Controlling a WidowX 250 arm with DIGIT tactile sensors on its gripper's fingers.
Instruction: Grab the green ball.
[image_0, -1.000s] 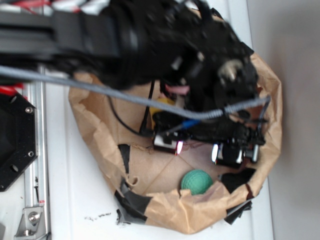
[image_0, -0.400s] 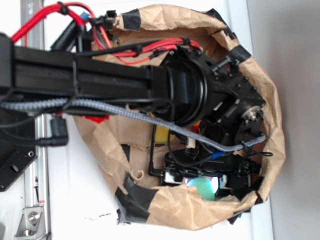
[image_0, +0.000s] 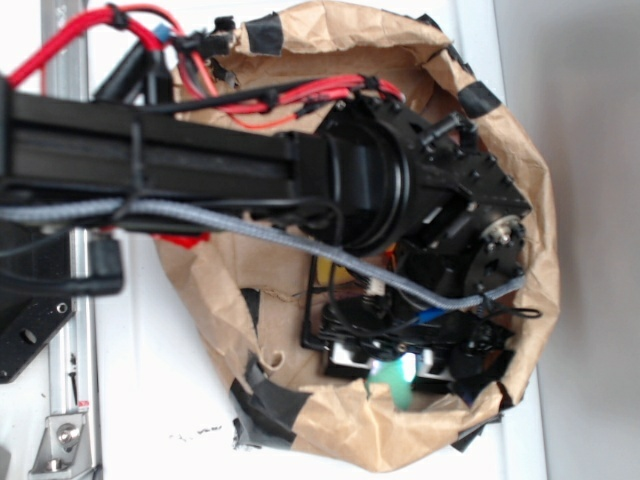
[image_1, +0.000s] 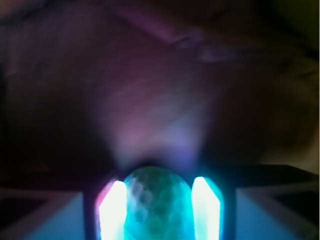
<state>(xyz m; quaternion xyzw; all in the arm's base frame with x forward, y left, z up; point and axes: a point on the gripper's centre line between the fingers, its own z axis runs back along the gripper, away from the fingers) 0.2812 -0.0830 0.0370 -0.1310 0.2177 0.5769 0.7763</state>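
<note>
White worktop (image_0: 150, 400) w/ a crumpled brown paper bag (image_0: 340, 440) sitting on it, rolled open, black tape on its rim. The robot arm (image_0: 200, 170) reaches into the bag from the left edge of the worktop.

A sec ago the green ball (image_0: 392, 378) lay bare on the bag floor, by the wall of the bag closest to the worktop's near edge, and the pincer (image_0: 390, 362) was above it, not touching. Now the pincer has dropped down over it. Only a bit of green peeks out between the black parts.

Wrist cam: the ball (image_1: 157, 202) sits right between the two glowing fingers (image_1: 116, 210), one on each side, very close. The pincer (image_1: 157, 210) looks partly open, abt ball-wide. Can't tell if it's squeezing yet, pic is dark & blurry.

So I think it's lined up ok. Next it prob needs to close tight, then lift. The ball is round and could roll away.
</note>
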